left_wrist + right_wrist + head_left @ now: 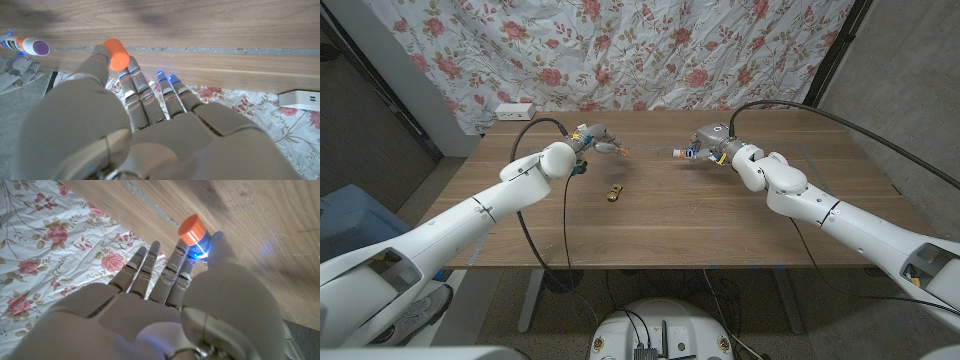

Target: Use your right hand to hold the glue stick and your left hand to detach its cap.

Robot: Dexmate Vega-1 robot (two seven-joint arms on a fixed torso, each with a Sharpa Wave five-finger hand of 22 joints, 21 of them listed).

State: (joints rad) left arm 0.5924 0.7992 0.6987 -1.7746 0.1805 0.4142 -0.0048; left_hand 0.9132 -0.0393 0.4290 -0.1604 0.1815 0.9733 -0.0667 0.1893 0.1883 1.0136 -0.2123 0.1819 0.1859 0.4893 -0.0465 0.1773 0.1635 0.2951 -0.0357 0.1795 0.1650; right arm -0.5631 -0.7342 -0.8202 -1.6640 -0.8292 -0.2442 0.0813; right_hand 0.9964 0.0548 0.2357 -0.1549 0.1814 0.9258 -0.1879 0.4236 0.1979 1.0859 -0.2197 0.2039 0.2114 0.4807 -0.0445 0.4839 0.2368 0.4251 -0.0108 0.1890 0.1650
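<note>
Cap off, the two hands holding the pieces apart over the counter [720,220].

The right hand [712,143] is gripping the glue stick [680,153], purple tip bared, above the counter's far half; the left hand [592,138] is pinching the orange cap [118,54], well apart from it. Detaching looks complete; next calls for setting both down. No containers are showing on the counter.

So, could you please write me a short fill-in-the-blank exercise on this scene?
1. The left hand pinches an ___ cap.
2. The right hand holds the glue stick, whose bare tip is ___.
3. The cap is already ___ the glue stick.
Missing words: orange; purple; off.
</note>
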